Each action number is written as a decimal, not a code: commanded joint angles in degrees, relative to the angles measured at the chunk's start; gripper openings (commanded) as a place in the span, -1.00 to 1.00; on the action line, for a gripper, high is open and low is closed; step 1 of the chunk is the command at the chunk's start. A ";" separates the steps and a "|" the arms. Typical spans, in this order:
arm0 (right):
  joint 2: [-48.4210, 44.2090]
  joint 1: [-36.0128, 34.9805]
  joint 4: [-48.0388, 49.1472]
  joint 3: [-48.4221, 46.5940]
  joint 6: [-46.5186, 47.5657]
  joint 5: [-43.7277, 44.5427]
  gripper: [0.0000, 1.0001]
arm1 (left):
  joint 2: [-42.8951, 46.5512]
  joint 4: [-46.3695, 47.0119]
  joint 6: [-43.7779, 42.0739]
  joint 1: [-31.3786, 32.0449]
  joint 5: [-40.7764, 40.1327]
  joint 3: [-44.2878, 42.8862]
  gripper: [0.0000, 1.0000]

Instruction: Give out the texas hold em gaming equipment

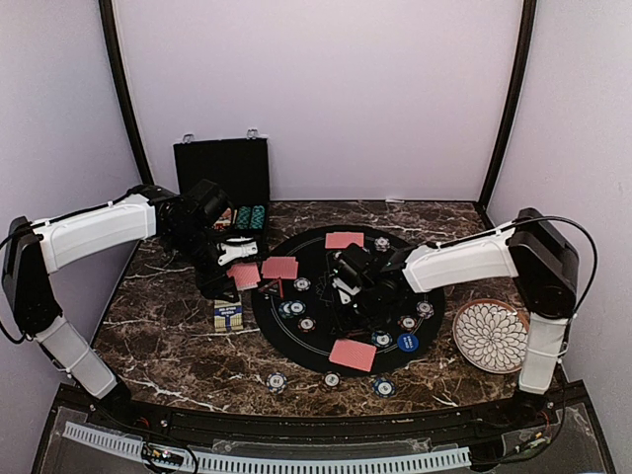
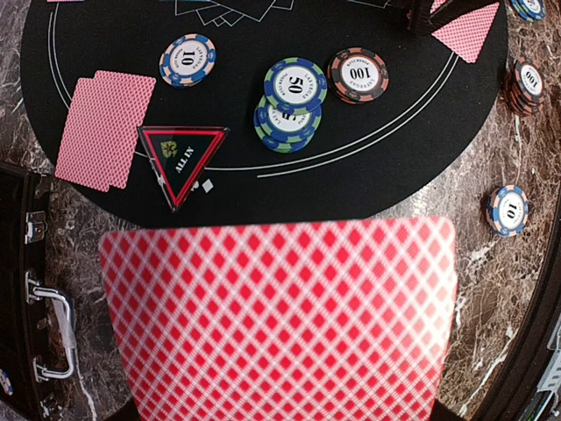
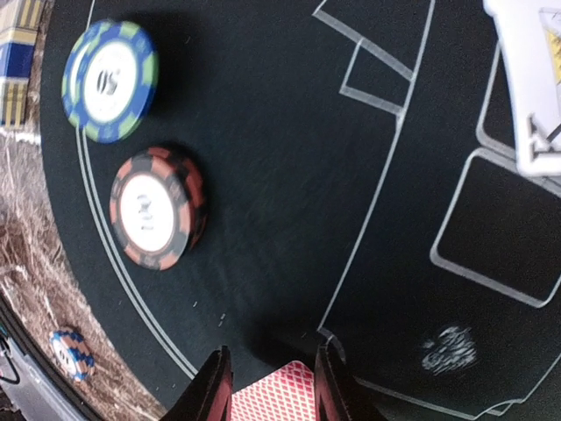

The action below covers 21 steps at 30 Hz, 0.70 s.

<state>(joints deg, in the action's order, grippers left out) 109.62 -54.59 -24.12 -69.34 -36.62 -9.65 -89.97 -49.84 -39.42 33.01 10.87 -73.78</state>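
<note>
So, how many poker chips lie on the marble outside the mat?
3, by the near edge: left chip, middle chip (maybe stacked), right chip. Others may be hidden.

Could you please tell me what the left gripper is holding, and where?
A deck of red-backed playing cards, gripped at its camera-side end; the jaws are hidden behind it.

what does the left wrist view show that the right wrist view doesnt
Only left wrist: a deck of red-backed playing cards filling the foreground, a black-and-red triangular ALL IN token, a blue-and-peach 10 chip and a black case with metal handle. Only right wrist: its own black fingers flanking a smaller red-backed card, plus white printed boxes. Both: the round black mat, the blue-and-green 50 chip and the black-and-red 100 chip.
</note>
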 commanded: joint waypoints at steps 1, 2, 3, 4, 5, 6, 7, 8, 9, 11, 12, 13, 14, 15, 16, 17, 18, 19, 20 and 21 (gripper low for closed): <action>-1.47 -2.37 -2.33 3.40 -2.10 -3.09 -0.35 | 1.60 -0.83 -0.48 -0.06 0.76 -0.31 -1.00; -1.82 -2.51 -2.68 3.62 -2.21 -2.98 -0.35 | 1.67 -0.85 -0.48 -0.06 0.79 -0.27 -1.00; -2.25 -2.58 -2.91 3.91 -2.37 -2.92 -0.36 | 1.80 -0.82 -0.51 -0.10 0.87 -0.17 -1.00; -2.69 -2.70 -3.07 4.21 -2.50 -2.87 -0.36 | 1.88 -0.80 -0.54 -0.11 0.84 -0.15 -1.00; -3.08 -2.70 -3.37 4.25 -2.58 -2.72 -0.36 | 1.94 -0.74 -0.61 -0.08 0.91 -0.08 -1.00; -3.37 -2.69 -3.95 4.06 -2.58 -2.51 -0.36 | 2.03 -0.67 -0.67 -0.08 0.91 -0.02 -1.00; -3.64 -2.72 -4.70 3.50 -2.39 -1.99 -0.35 | 2.10 -0.56 -0.66 -0.07 0.86 0.09 -1.00; -3.71 -2.57 -5.88 2.39 -2.02 -1.01 -0.32 | 2.09 -0.49 -0.66 -0.10 0.84 0.18 -1.00; -3.71 -2.30 -7.06 1.04 -1.53 -0.27 -0.30 | 2.04 -0.38 -0.66 -0.08 0.84 0.20 -1.00; -3.94 -1.29 -8.86 -1.83 -0.72 0.78 -0.25 | 1.94 -0.39 -0.58 -0.09 0.91 0.15 -1.00; -4.05 -0.58 -9.67 -3.63 -0.33 1.05 -0.21 | 1.98 -0.46 -0.57 -0.11 0.90 0.13 -1.00; -4.35 0.26 -10.12 -4.82 0.16 1.31 -0.16 | 1.99 -0.45 -0.57 -0.13 0.90 0.13 -1.00; -4.71 1.06 -10.42 -5.96 0.59 1.63 -0.12 | 1.99 -0.48 -0.68 -0.07 0.82 0.13 -1.00; -5.07 2.12 -10.75 -6.89 1.10 1.89 -0.10 | 2.08 -0.51 -0.71 -0.06 0.73 0.17 -1.00; -5.46 3.38 -10.96 -7.73 1.68 1.92 -0.09 | 2.13 -0.51 -0.74 -0.06 0.60 0.20 -1.00; -5.68 4.65 -11.02 -8.32 2.11 1.88 -0.08 | 2.19 -0.52 -0.79 -0.06 0.53 0.25 -1.00; -5.89 6.19 -10.81 -8.69 2.36 1.90 -0.07 | 2.24 -0.56 -0.84 -0.06 0.41 0.29 -1.00; -6.06 7.58 -10.42 -8.97 2.71 1.88 -0.07 | 2.25 -0.54 -0.84 -0.10 0.40 0.30 -1.00; -6.17 9.03 -9.97 -9.12 3.04 1.71 -0.06 | 2.17 -0.52 -0.84 -0.07 0.45 0.26 -1.00; -6.07 10.51 -9.30 -9.29 3.24 1.42 -0.06 | 2.13 -0.56 -0.84 -0.06 0.50 0.23 -1.00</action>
<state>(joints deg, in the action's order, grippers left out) 105.80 -49.17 -33.26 -76.86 -35.40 -9.17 -89.97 -49.82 -39.68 33.01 10.85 -73.78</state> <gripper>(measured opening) 0.468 0.675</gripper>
